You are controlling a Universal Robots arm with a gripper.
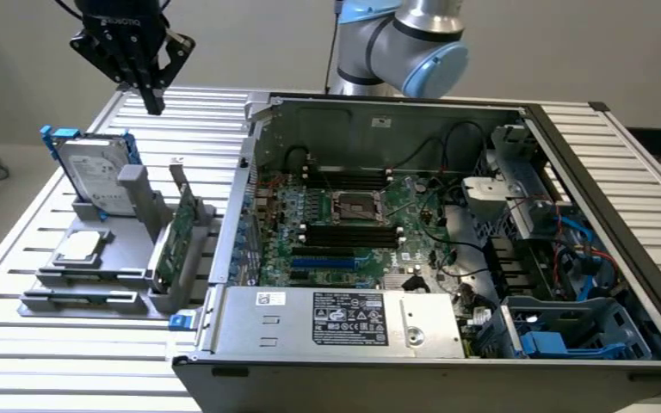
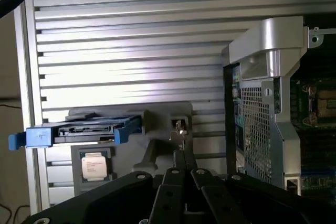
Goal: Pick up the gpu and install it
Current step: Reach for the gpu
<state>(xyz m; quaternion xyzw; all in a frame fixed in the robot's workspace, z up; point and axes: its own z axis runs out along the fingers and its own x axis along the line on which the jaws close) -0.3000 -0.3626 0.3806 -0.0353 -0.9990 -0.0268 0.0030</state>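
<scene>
**Approach to the parts rack.** The fingers are pressed together and carry nothing. They hang in the air above the far corner of the desk on the exterior view's left, well apart from every part.

The gpu stands on edge in the grey holder near the desk's edge on that same side. Its green board faces outward, just beside the open computer case. The hard drive and processor chip sit in neighbouring bays.

**Likely hazards:**
- Closed fingers brought down would strike the card's thin top edge instead of straddling it.
- An off-centre grasp could tilt the card in its slot or catch the holder's upright post.
</scene>
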